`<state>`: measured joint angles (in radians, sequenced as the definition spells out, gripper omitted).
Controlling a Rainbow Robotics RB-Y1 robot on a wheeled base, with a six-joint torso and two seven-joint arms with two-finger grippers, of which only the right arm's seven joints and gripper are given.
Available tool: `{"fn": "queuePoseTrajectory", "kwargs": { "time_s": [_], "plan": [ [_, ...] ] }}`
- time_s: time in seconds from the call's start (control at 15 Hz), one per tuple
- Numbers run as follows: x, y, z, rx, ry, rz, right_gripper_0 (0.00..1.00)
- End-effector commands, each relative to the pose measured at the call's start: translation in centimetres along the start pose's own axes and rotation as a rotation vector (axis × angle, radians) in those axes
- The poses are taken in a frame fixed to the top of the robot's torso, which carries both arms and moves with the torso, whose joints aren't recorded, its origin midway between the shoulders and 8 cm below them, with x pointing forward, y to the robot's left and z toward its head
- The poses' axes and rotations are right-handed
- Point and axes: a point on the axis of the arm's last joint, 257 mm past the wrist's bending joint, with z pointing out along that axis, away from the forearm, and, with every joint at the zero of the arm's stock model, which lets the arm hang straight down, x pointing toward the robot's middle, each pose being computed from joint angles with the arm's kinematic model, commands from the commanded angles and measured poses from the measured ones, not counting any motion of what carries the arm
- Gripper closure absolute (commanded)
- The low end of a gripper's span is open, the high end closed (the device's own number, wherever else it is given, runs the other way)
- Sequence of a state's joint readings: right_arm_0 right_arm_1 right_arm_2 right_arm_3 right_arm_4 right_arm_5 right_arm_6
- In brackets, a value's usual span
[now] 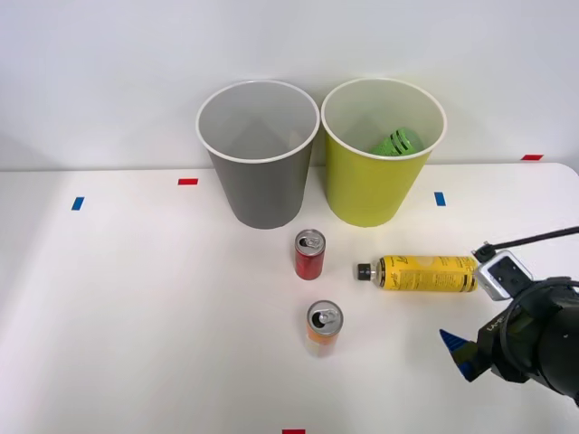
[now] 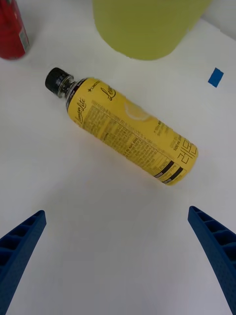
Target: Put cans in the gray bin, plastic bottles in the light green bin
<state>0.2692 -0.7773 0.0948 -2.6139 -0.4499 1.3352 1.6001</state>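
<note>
A yellow-labelled plastic bottle (image 1: 427, 273) (image 2: 129, 129) with a black cap lies on its side on the white table, cap pointing toward the cans. My right gripper (image 1: 470, 357) (image 2: 118, 266) hovers open just in front of it, holding nothing. A red can (image 1: 309, 254) (image 2: 12, 30) stands upright ahead of the gray bin (image 1: 260, 154). An orange-yellow can (image 1: 324, 327) stands nearer to me. The light green bin (image 1: 383, 151) (image 2: 147, 24) stands right of the gray one and holds a bright green bottle (image 1: 396, 144).
Small blue tape marks (image 1: 440, 198) (image 2: 215, 77) and red tape marks (image 1: 187, 182) dot the table (image 1: 136, 307). A pale wall rises behind the bins. Open tabletop stretches to the left of the cans.
</note>
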Motion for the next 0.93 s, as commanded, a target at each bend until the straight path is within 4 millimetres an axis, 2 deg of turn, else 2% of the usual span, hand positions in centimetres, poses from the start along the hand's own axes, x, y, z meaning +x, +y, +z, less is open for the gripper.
{"fn": "queuePoseTrajectory", "kwargs": {
  "time_s": [0.07, 0.2, 0.53, 0.73, 0.93],
  "plan": [
    [-0.1, -1.0, -0.3, 0.023, 0.09, -0.294, 0.0],
    [-0.5, -0.8, -0.1, -0.021, 0.121, -0.457, 0.0],
    [-2.3, -1.6, 2.2, -0.112, 0.111, -0.686, 0.0],
    [-2.3, -1.3, 3.5, -0.176, 0.108, -0.816, 0.0],
    [-2.3, -0.2, 4.7, -0.169, 0.129, -0.932, 0.0]
  ]
}}
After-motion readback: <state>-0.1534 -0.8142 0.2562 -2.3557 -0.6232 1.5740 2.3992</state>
